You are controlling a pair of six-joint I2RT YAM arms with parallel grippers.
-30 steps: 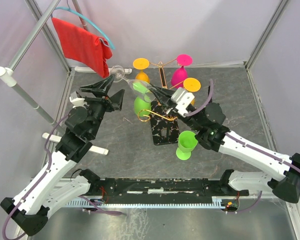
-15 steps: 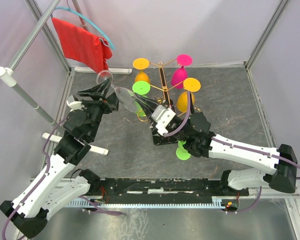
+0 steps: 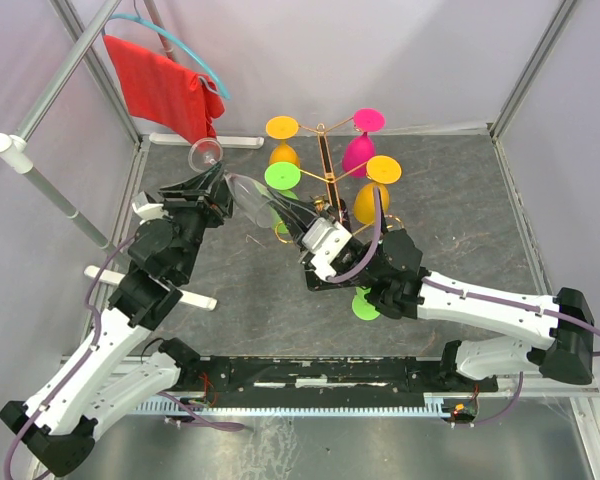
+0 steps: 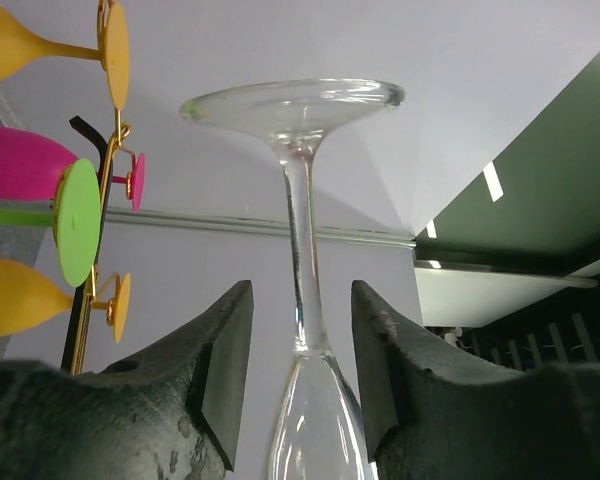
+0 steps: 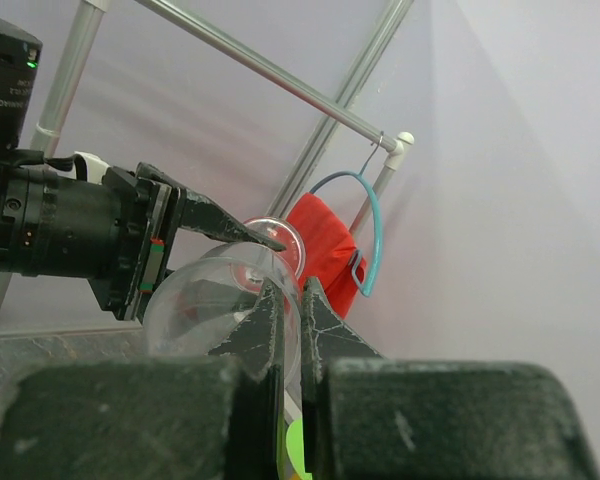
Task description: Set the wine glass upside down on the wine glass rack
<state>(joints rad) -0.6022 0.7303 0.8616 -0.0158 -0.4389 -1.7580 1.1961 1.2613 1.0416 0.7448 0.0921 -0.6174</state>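
Top view: wine glass rack (image 3: 325, 280) base mostly under rt gripper (image 3: 292, 213). Green glass (image 3: 363, 305) by rt arm shows only a disc. Left wrist view: wine glass (image 4: 302, 250) bowl cut off at btm edge, so left gripper (image 4: 300, 300) contact can't be told. Coloured glasses (image 4: 20, 160) cut at left edge. Rt wrist view: bowl partly behind fingers (image 5: 265, 330).
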